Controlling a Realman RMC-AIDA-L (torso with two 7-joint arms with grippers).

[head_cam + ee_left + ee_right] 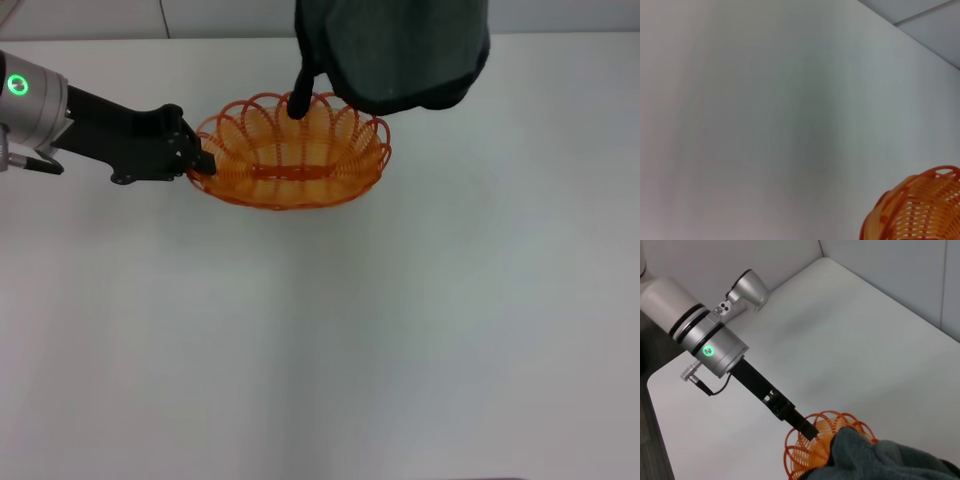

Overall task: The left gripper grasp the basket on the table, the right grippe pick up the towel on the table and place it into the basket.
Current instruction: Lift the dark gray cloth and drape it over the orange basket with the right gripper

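Note:
The orange wire basket stands on the white table at the far middle. My left gripper reaches in from the left and is shut on the basket's left rim. The right wrist view shows the same grip, with the left gripper on the basket. The dark grey towel hangs in the air above the basket's far right side. One corner dangles down onto the far rim. The towel hides my right gripper, which holds it from above; the towel fills that wrist view's lower edge.
White tabletop stretches wide on the near side and to the right of the basket. The table's far edge meets a pale wall just behind the basket. The left wrist view shows only bare table, a part of the basket and a bit of the wall.

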